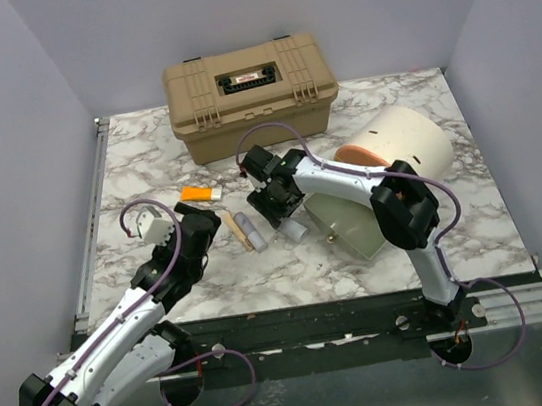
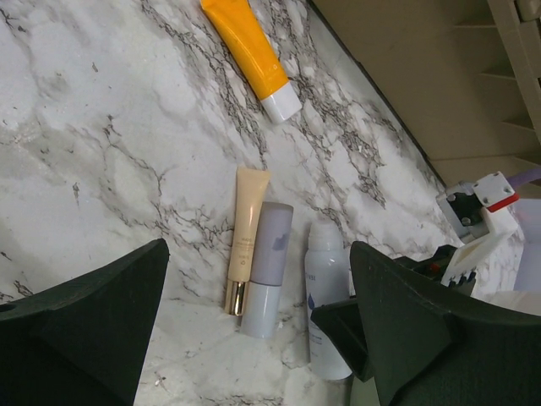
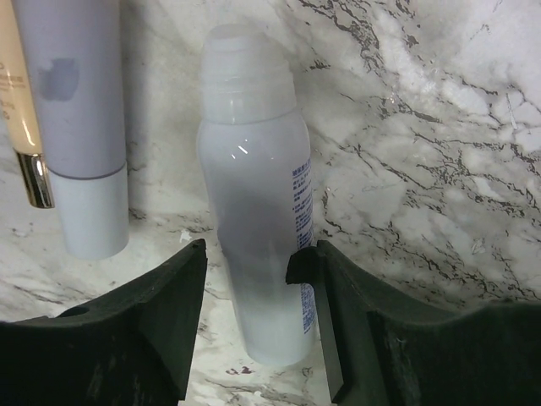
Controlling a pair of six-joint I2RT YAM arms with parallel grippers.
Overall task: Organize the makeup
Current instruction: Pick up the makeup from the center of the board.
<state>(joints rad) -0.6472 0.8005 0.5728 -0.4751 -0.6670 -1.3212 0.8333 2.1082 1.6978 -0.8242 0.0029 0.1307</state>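
Right gripper: stood part-spread astride white plastic bottle, no firm pinch seen. Lay flat on marble table, mid-scene, just right of lavender tube. Judged light, stiff, smooth, prone to roll; best pinched mid-body, across width.

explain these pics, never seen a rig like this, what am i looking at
Two robot arms are bolted at the near edge of a marble table, each ending in a two-finger gripper. The wide picture is from a camera above and behind them; the other two are from cameras on the wrists, so the dark shapes there are the arm's own fingers. On the table lie an orange tube, a beige tube, a lilac tube and a white bottle; a tan case and a round pouch sit behind. The left gripper is open, holding nothing. The right gripper straddles the white bottle; whether it grips I can't tell.
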